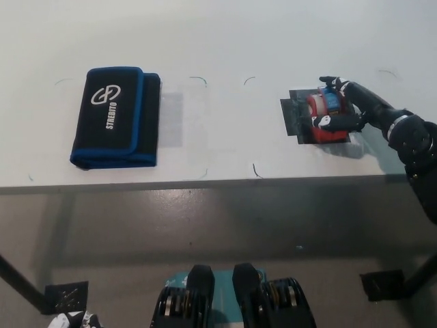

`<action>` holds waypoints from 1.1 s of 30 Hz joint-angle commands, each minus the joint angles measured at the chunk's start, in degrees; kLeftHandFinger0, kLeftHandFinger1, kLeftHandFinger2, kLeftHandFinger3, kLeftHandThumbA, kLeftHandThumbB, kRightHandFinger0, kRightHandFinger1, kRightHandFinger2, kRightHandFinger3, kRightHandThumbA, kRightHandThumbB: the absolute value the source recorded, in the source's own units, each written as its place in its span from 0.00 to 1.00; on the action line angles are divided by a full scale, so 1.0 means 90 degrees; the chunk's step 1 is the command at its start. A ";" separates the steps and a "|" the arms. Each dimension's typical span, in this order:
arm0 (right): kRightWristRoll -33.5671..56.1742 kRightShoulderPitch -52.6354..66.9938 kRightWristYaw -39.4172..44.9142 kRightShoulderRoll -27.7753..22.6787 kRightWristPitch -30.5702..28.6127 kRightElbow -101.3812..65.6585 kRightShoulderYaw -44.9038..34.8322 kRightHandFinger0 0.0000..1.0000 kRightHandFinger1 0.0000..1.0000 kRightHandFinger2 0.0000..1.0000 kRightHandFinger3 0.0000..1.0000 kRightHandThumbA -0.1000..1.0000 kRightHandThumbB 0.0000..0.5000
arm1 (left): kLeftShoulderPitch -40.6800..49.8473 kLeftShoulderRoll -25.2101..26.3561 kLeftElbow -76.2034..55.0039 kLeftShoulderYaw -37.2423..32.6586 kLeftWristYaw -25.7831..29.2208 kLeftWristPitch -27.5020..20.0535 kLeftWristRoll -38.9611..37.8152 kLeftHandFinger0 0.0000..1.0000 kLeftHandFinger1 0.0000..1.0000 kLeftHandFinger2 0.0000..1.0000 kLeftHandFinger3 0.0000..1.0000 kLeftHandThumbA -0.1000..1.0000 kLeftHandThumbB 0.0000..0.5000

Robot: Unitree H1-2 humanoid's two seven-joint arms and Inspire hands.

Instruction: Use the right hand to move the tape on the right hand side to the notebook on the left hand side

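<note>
The tape, a red dispenser with a blue part on top, sits on a dark square patch at the right of the white table. My black right hand reaches in from the right and is closed around the tape, with fingers on its far and near sides. The notebook, black with blue edging and a white logo, lies flat at the table's left. Only a sliver of my white left hand shows at the bottom left corner, too little to judge.
The table's front edge runs across the picture's middle, with grey floor below. Faint corner marks outline a square between notebook and tape. A dark patch lies on the floor at lower left, another at lower right.
</note>
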 commanded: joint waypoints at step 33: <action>0.1604 0.0894 -0.0756 0.0962 -0.1821 0.2373 -0.1770 1.00 1.00 1.00 1.00 0.74 0.96 | -0.0133 -0.0100 -0.0098 0.0155 0.0065 -0.0296 -0.0005 0.23 0.20 0.23 0.39 0.36 0.04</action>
